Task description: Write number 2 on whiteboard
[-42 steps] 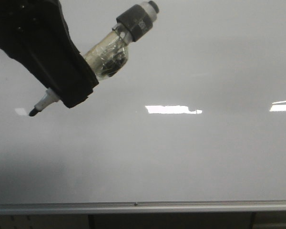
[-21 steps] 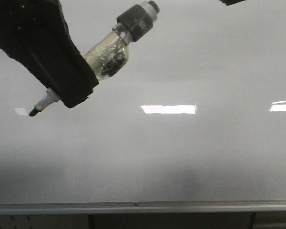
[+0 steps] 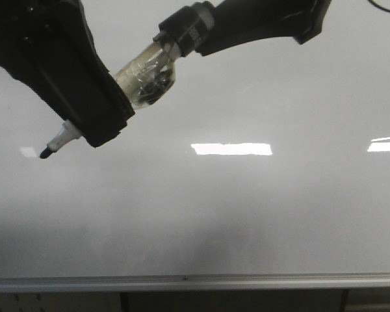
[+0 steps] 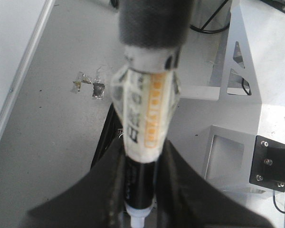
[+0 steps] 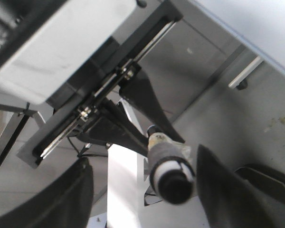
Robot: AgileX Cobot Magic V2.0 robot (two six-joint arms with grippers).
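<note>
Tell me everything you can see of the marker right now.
The marker sits clamped in the left gripper, angled with its dark tip low and to the left in front of the whiteboard. Its barrel is wrapped in clear tape, with a dark grey sleeve at the rear end. The right gripper has its fingers open on either side of that rear end. No strokes show.

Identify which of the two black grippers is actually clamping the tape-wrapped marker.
The left gripper: it is shut on the tape-wrapped marker. The right gripper is open, fingers spread either side of the marker's grey rear end.
</note>
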